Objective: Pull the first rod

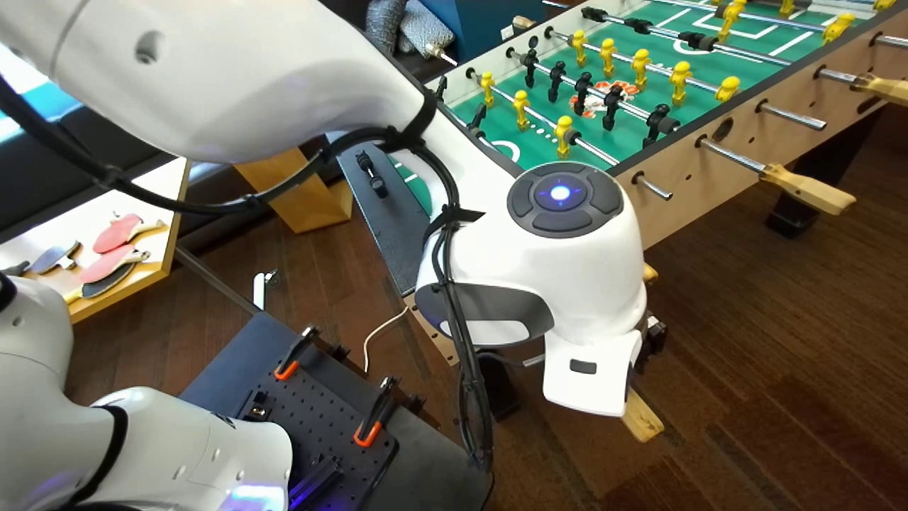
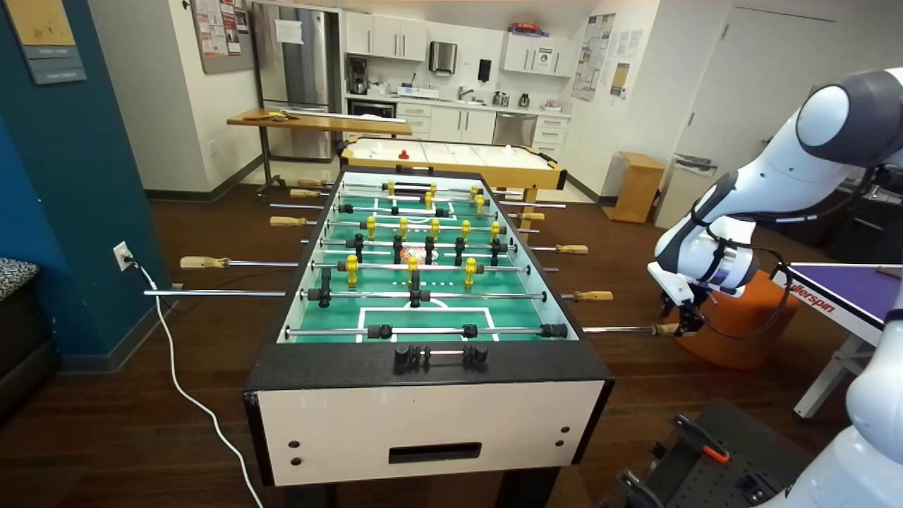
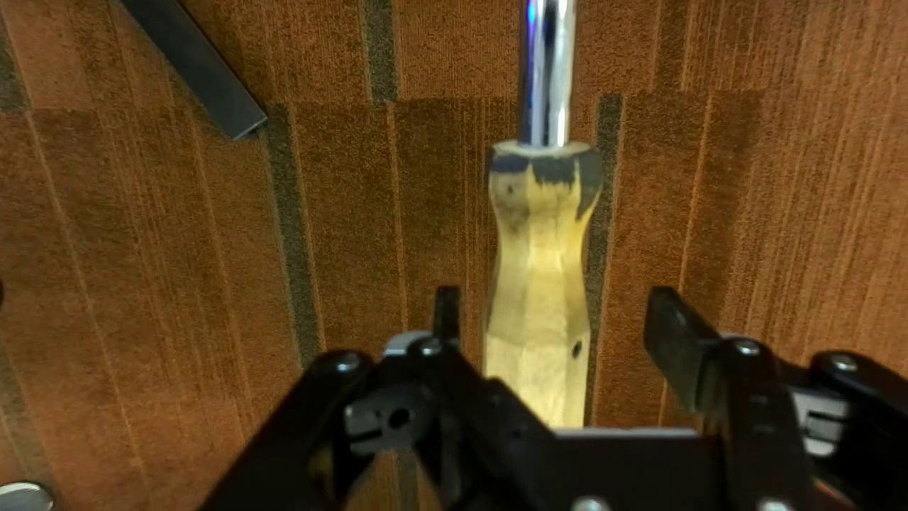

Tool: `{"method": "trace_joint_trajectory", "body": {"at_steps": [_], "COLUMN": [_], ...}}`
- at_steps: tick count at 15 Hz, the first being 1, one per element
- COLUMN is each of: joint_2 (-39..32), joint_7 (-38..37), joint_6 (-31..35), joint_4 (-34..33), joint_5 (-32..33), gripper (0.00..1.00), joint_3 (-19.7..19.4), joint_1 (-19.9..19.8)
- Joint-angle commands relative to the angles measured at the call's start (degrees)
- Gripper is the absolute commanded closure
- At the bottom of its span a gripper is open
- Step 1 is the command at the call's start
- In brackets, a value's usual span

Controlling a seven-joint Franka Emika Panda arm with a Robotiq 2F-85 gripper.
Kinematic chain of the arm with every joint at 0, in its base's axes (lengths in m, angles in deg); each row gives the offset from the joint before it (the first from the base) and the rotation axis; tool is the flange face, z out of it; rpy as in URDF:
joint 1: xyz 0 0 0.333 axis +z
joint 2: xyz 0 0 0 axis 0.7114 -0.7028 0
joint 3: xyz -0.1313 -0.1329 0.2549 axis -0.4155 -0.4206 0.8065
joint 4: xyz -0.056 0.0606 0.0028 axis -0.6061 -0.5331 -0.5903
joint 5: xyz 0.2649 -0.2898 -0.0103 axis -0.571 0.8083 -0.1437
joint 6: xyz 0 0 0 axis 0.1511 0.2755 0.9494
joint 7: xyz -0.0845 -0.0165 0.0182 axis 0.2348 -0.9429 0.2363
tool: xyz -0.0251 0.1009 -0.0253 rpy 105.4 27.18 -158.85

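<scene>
The first rod is the silver end rod [image 2: 617, 329] nearest the camera in an exterior view, sticking far out of the foosball table's side. Its tan wooden handle [image 3: 540, 277] runs down the middle of the wrist view, with dark worn marks at its collar. My gripper [image 3: 553, 312] is open, its black fingers on either side of the handle with gaps to both. The handle lies closer to the left finger. In an exterior view the gripper [image 2: 683, 321] is at the handle's outer end. In an exterior view the arm hides most of the handle [image 1: 643, 417] and the fingers.
The foosball table [image 2: 430, 423] has several more rods along the side, some with wooden handles [image 1: 809, 188], some bare. An orange stool [image 2: 748, 321] and a purple-topped table [image 2: 857, 289] stand beyond the gripper. My base cart [image 1: 425, 454] carries clamps.
</scene>
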Motion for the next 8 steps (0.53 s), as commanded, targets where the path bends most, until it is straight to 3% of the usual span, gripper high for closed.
{"method": "trace_joint_trajectory", "body": {"at_steps": [1,8], "joint_2": [8.27,16.42], "joint_7": [4.58,5.59], "joint_6": [-4.81,-13.73], "joint_4": [3.65,5.64], "joint_5": [1.33,11.29], "gripper": [0.00,0.00], "joint_3": [-2.20,-6.96], "joint_1": [0.89,3.31]}}
